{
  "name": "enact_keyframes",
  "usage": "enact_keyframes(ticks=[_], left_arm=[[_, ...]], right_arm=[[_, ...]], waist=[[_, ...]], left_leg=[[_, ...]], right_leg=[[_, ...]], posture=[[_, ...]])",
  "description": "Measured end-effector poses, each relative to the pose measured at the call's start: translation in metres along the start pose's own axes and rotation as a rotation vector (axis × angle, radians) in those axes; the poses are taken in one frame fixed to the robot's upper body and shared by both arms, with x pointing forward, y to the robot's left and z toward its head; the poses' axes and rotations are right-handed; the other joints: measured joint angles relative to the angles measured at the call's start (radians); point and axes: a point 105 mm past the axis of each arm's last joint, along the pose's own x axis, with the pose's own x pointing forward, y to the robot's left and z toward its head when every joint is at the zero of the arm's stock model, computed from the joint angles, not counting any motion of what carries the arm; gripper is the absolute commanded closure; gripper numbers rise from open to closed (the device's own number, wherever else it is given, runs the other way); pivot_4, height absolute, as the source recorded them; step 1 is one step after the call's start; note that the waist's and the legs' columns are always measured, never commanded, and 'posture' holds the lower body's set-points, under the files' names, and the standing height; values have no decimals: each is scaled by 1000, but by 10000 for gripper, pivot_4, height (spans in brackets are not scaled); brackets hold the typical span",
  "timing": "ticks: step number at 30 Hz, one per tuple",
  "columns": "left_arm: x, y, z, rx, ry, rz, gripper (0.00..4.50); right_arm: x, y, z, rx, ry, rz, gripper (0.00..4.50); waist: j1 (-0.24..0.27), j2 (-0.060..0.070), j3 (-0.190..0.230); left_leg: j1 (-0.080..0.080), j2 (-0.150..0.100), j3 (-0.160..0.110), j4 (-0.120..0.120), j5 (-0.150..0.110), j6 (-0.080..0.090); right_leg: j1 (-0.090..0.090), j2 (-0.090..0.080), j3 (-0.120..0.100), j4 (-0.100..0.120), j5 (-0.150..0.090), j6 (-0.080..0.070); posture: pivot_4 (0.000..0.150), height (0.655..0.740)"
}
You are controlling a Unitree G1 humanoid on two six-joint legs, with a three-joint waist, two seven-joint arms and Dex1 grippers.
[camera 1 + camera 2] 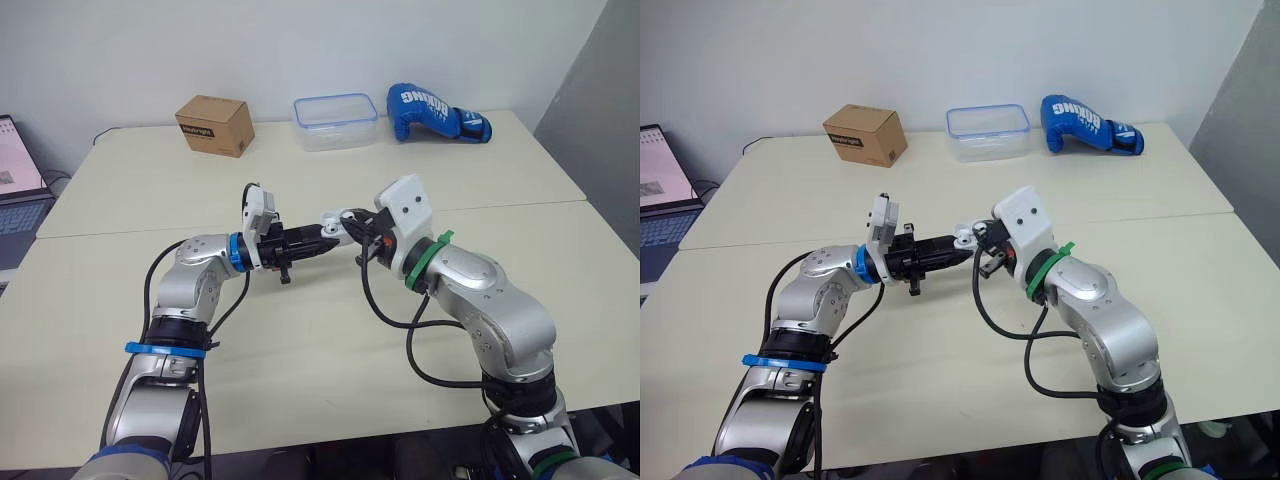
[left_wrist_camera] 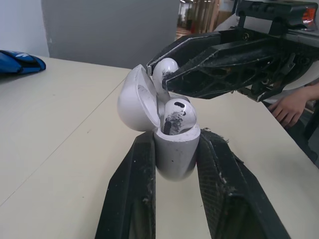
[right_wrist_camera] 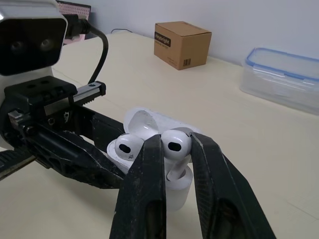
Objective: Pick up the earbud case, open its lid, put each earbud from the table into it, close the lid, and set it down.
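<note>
Off to the far left of the left gripper (image 2: 177, 142), at the table's (image 1: 300, 350) edge, we see part of an open laptop (image 1: 18, 190). Across the table from that gripper stands a brown cardboard box (image 1: 214, 124). The left gripper reaches toward the right one, and its two black fingers are clamped on the body of the white earbud case (image 2: 174, 159), holding it up off the table with its mouth pointing away from the wrist. The lid (image 2: 132, 102) is swung open and stands up from one side of the case. One earbud (image 2: 178, 112) sits in the case, its rounded head showing above the rim. Meeting it from the other side, the right gripper (image 3: 175, 149) has its fingers pinched on the second earbud (image 2: 164, 69), held at the case's open mouth, just beside the seated one and close against the inside of the lid. We cannot tell whether its stem has entered the slot. The two grippers' fingertips nearly touch around the case. Beyond the right gripper, by the wall, are a clear plastic container with a blue rim (image 1: 335, 121) and, further right, a blue boxing glove (image 1: 432, 112). A person's hand (image 2: 288, 106) rests near the table edge behind the right gripper.
</note>
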Motion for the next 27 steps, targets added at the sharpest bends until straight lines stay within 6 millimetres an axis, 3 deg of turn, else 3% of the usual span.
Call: enact_keyframes(ticks=[7, 18, 23, 27], left_arm=[[0, 0, 0, 1, 0, 0, 37145], [-2, 1, 1, 6, -1, 7, 37145], [-2, 1, 2, 8, 0, 5, 37145], [-6, -2, 2, 18, 14, -12, 37145]], right_arm=[[0, 1, 0, -41, 0, 2, 41316], [0, 0, 0, -33, 1, 14, 2026], [-3, -1, 10, 26, -43, 78, 2026], [-14, -14, 50, 79, -135, 188, 11330]], waist=[[0, 0, 0], [0, 0, 0], [0, 0, 0], [0, 0, 0]], left_leg=[[0, 0, 0, 0, 0, 0], [0, 0, 0, 0, 0, 0], [0, 0, 0, 0, 0, 0], [0, 0, -1, -1, 0, 0]], right_leg=[[0, 0, 0, 0, 0, 0], [0, 0, 0, 0, 0, 0], [0, 0, 0, -1, 0, 0], [1, 0, -1, -1, 0, 0]], posture=[[1500, 7307], [1500, 7307], [1500, 7307], [1500, 7307]])
